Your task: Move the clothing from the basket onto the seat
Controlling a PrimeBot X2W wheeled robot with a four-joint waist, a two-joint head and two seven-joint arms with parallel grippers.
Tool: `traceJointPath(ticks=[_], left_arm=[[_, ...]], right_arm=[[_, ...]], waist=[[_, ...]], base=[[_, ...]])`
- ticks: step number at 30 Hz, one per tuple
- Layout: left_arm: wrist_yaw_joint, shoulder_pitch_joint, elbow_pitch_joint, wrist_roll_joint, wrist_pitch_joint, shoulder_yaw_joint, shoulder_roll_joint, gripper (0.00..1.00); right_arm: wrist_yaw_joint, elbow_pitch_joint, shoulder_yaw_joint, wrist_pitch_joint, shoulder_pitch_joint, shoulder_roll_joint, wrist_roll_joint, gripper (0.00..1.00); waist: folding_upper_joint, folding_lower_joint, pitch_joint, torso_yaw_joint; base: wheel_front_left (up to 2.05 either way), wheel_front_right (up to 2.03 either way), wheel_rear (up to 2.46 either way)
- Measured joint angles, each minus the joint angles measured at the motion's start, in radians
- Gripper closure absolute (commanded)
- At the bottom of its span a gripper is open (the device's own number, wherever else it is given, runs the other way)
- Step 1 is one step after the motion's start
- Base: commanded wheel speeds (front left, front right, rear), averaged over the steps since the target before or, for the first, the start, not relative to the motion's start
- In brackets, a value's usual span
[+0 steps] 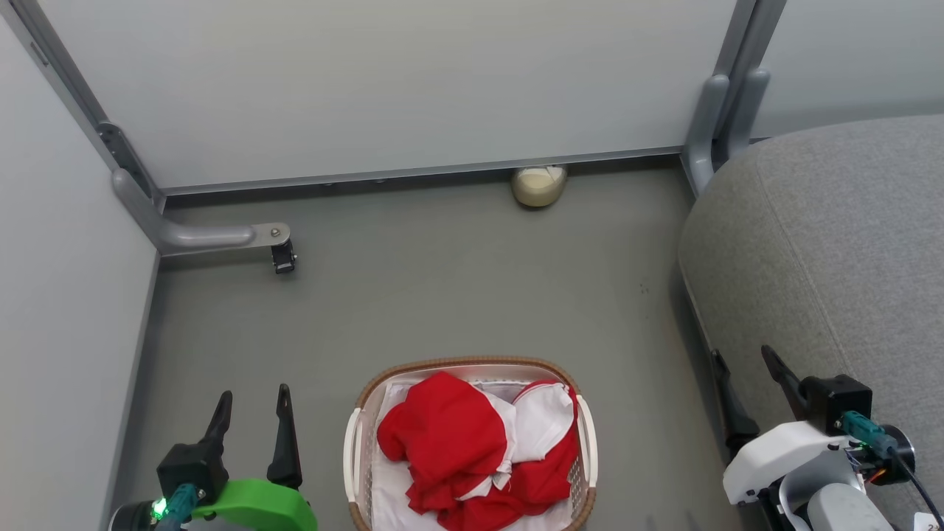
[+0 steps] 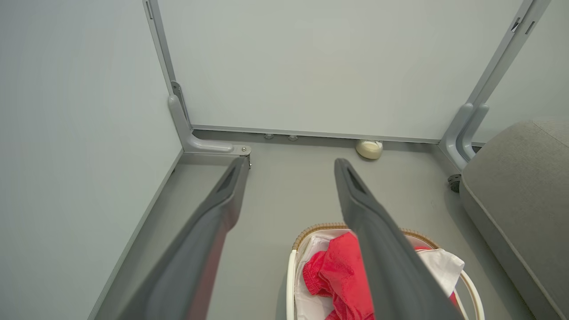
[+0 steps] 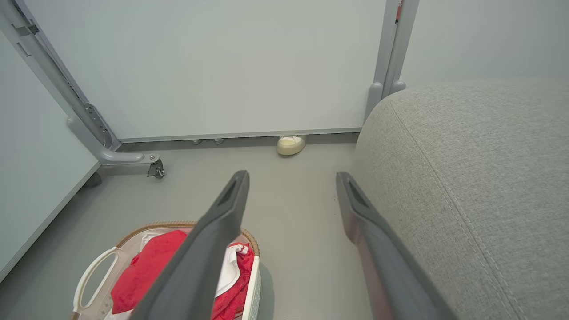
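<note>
Your left tool (image 1: pixel 254 392) and right tool (image 1: pixel 741 354) stand wide and empty on either side of the basket (image 1: pixel 464 363), where the clothing (image 1: pixel 472 450) lies heaped. Pinch too deep and you likely snag the white liner (image 1: pixel 391 479), dragging the basket toward the seat (image 1: pixel 826 243).

1. You face a pale grey partition panel (image 1: pixel 383 88), matte and evenly lit.
2. On your left, a second panel (image 1: pixel 59 310) meets it at a corner.
3. A grey metal foot (image 1: pixel 206 236) with a black caster (image 1: pixel 284 259) juts from that corner.
4. The floor (image 1: pixel 457 295) is plain grey.
5. A small cream rounded object (image 1: pixel 539 186) sits at the back panel's bottom edge.
</note>
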Motion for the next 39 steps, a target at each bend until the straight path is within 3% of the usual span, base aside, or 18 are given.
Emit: traceJointPath(ticks=[11,21,31,39], left_arm=[[-0.015,-0.059,0.026,0.1,-0.02,-0.043,-0.002,0.0],[-0.04,-0.254,0.18,0.134,-0.035,-0.242,-0.006,0.0],[-0.012,-0.438,0.421,-0.015,-0.035,-0.362,-0.006,0.0],[-0.035,-0.584,0.594,-0.136,-0.035,-0.447,-0.006,0.0]], right_arm=[[0.0,-0.042,0.014,-0.023,-0.074,-0.015,-0.082,0.0],[0.0,-0.162,0.021,-0.033,-0.213,-0.039,-0.113,0.0],[0.0,-0.292,0.028,-0.033,-0.295,-0.035,-0.113,0.0],[0.0,-0.347,0.039,-0.033,-0.349,-0.028,-0.109,0.0]], waist=[[0.0,0.0,0.079,-0.007],[0.0,0.0,0.275,-0.029],[0.0,0.0,0.475,-0.051],[0.0,0.0002,0.628,-0.068]], base=[[0.0,0.0,0.0],[0.0,0.0,0.0],[0.0,0.0,0.0],[0.0,0.0,0.0]])
